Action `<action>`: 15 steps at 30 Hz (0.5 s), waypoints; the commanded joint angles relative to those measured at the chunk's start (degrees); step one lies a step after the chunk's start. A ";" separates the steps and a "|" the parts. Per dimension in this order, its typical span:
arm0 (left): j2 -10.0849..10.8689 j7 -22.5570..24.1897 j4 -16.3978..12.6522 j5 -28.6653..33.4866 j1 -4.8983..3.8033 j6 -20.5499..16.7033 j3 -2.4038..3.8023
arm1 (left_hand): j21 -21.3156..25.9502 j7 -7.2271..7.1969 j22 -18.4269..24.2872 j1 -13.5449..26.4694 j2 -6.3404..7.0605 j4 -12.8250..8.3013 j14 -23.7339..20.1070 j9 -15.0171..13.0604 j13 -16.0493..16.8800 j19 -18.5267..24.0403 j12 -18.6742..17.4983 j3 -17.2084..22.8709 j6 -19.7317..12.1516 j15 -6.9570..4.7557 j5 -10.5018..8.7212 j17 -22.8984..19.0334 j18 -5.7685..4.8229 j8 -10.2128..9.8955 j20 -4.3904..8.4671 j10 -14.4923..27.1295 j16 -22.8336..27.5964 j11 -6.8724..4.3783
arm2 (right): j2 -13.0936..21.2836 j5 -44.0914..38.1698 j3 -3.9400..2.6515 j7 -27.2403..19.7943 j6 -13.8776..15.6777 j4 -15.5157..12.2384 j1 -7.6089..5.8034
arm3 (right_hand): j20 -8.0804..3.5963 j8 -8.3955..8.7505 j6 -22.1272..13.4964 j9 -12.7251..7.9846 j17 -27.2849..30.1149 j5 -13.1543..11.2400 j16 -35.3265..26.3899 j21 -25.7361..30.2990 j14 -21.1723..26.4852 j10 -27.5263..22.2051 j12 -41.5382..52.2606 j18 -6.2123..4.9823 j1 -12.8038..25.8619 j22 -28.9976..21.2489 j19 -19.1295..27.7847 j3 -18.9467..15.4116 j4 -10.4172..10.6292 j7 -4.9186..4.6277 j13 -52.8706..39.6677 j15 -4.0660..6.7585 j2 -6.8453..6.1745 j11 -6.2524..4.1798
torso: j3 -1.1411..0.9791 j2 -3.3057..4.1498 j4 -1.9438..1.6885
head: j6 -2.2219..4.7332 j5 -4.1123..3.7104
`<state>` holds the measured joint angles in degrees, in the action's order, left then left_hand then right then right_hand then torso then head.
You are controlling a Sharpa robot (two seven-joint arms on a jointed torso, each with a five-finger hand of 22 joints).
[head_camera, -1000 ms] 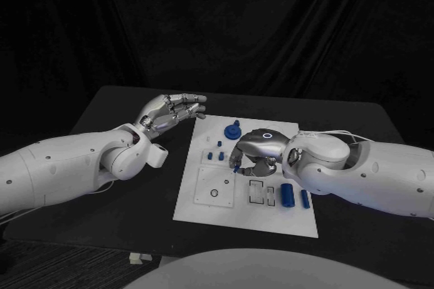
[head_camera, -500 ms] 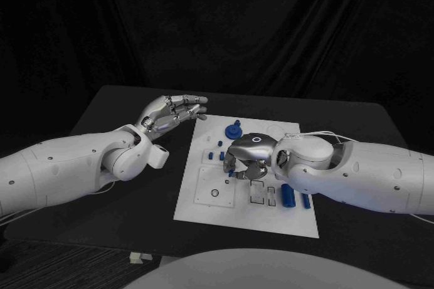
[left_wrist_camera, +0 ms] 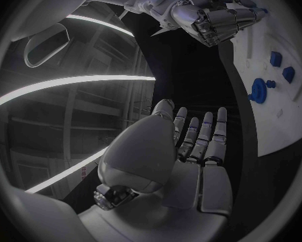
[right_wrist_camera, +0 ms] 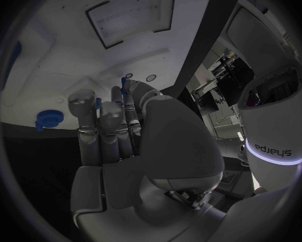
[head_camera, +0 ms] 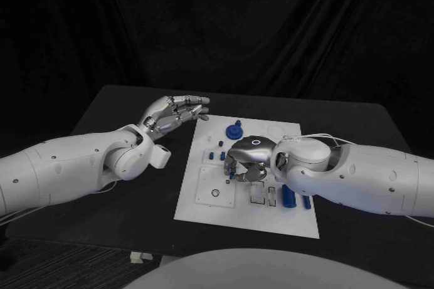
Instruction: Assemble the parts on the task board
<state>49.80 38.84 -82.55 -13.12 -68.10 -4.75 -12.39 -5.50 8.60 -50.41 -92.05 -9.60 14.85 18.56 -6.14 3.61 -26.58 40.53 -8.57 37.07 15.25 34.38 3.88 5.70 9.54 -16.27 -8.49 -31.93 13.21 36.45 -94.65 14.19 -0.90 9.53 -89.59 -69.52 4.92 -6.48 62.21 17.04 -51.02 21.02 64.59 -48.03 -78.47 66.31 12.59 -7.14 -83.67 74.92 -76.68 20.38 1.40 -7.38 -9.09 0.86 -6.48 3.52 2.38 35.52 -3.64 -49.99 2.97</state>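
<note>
Task board (head_camera: 204, 210) is laid mid-table, bare black table (head_camera: 108, 113) kept along its edges. Right hand (head_camera: 244, 160) is lowered over the board centre, a small blue part (right_wrist_camera: 123, 84) pinched at its fingertips. Left hand (head_camera: 174, 111) is held empty, fingers apart, off the board's far-left corner.

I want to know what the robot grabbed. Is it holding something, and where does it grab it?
The left hand holds nothing. The right hand is curled over the task board; whether it holds a part cannot be told.
</note>
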 commanded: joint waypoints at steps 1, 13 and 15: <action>-0.20 1.40 0.02 0.35 0.12 0.69 0.06 | -0.18 0.02 0.07 -0.64 -0.04 0.11 0.31 0.07 0.05 -0.39 -0.02 0.46 0.46 -0.11 0.25 -0.08 -0.50 0.24 0.10 -0.51 -0.13 -0.03 | -0.04 -0.39 -0.03 0.56 -0.33 0.14 0.23 | 0.05 0.38 0.12 -0.05 0.11 -0.34 -0.23 0.34 -0.37 0.43 -0.06 -0.03 -0.57 5.64 -0.04 0.21 -0.29 0.03 -0.03 0.02 -0.09 0.14 | -0.03 -0.02 -0.03 | -0.01 -0.24; -0.41 1.28 0.34 0.35 0.28 0.76 0.06 | -0.17 0.03 0.09 -0.70 -0.08 0.08 0.30 0.08 0.05 -0.38 -0.04 0.55 0.47 -0.12 0.25 -0.08 -0.50 0.24 0.11 -0.53 -0.12 0.00 | -0.24 -0.39 -0.03 0.63 -0.13 0.08 0.49 | 0.05 0.42 0.14 -0.08 0.04 -0.45 -0.20 0.33 -0.39 0.48 -0.05 -0.04 -0.66 5.64 -0.04 0.24 -0.37 0.04 -0.03 0.04 -0.08 0.12 | -0.02 -0.05 -0.04 | -0.01 -0.24; -0.42 1.30 0.41 0.36 0.29 0.75 0.06 | -0.17 0.04 0.10 -0.74 -0.10 0.06 0.30 0.09 0.05 -0.37 -0.05 0.61 0.48 -0.12 0.25 -0.08 -0.50 0.23 0.11 -0.54 -0.11 0.01 | -0.32 -0.39 -0.03 0.62 -0.09 0.05 0.51 | 0.04 0.44 0.16 -0.10 0.02 -0.48 -0.19 0.23 -0.40 0.51 -0.05 -0.03 -0.75 5.66 -0.07 0.29 -0.43 0.05 -0.04 0.05 -0.05 0.11 | -0.03 -0.04 -0.05 | -0.01 -0.26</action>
<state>49.52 38.85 -82.11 -13.12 -67.89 -4.63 -12.39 -5.50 8.60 -50.37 -92.27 -9.82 14.85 18.55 -6.14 3.61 -26.58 40.53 -8.25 37.06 15.25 34.38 3.88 5.70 9.54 -16.27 -8.49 -31.93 13.21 36.20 -94.70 14.19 -0.90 9.52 -89.40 -69.19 4.92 -6.25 62.21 17.01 -50.96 20.75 64.59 -47.81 -78.46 66.42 12.58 -7.14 -83.91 74.91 -76.68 20.54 1.24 -7.38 -9.04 0.86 -6.72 3.81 2.35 35.47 -3.66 -49.99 2.70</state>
